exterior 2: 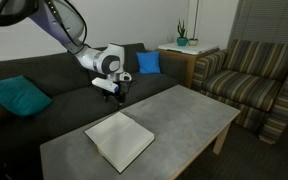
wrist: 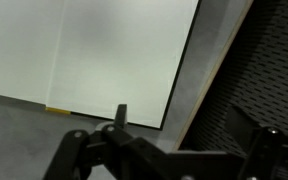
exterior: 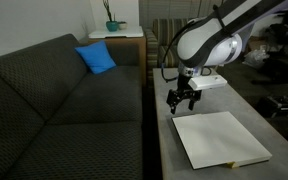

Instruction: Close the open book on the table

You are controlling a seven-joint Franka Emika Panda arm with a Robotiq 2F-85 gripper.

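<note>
The book (exterior: 220, 139) lies white-side up on the table (exterior 2: 184, 115) (fingers (exterior: 173, 102) hover near).

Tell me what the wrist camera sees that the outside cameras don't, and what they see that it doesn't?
Only the wrist view: a close look at one corner of the book, with a small yellow strip at its page edge.
Only the exterior views: the whole book, the robot arm, a blue cushion, a potted plant, a teal cushion and a striped armchair.
Both: the white book lying open on the grey table, the dark sofa beside it, and the gripper.
</note>
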